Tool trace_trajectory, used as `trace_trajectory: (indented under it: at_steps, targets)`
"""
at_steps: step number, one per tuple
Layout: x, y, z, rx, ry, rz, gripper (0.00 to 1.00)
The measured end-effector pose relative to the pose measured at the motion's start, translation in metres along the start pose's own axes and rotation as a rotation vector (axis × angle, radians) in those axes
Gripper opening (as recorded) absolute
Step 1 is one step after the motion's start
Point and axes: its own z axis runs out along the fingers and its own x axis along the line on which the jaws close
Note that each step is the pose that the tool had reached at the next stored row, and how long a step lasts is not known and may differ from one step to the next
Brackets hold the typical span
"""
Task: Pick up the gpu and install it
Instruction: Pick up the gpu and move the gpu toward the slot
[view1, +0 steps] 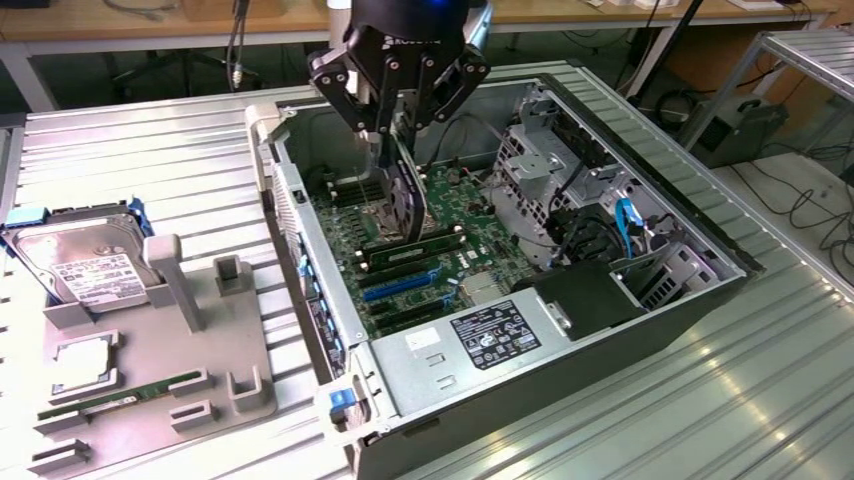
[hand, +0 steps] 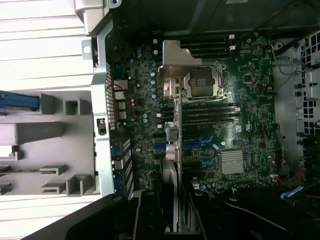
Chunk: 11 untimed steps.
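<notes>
The gpu is a thin dark card that stands on edge inside the open computer case, over the green motherboard. My gripper is above it, shut on its upper edge. The card's lower edge is well above the motherboard's slots, not touching them. In the wrist view the gpu shows edge-on, running from my gripper to its silver bracket, over the blue expansion slots.
A drive cage and cables stand on the exterior view's right of the card, with the power supply in front. Outside the case a grey fixture holds a hard drive, a processor and a RAM stick.
</notes>
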Motion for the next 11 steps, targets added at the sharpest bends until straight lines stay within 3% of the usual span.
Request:
trace_trajectory:
  at_steps: [11]
  targets:
    - [-0.017,0.0012,0.0005,0.0001,0.0,0.0,0.26]
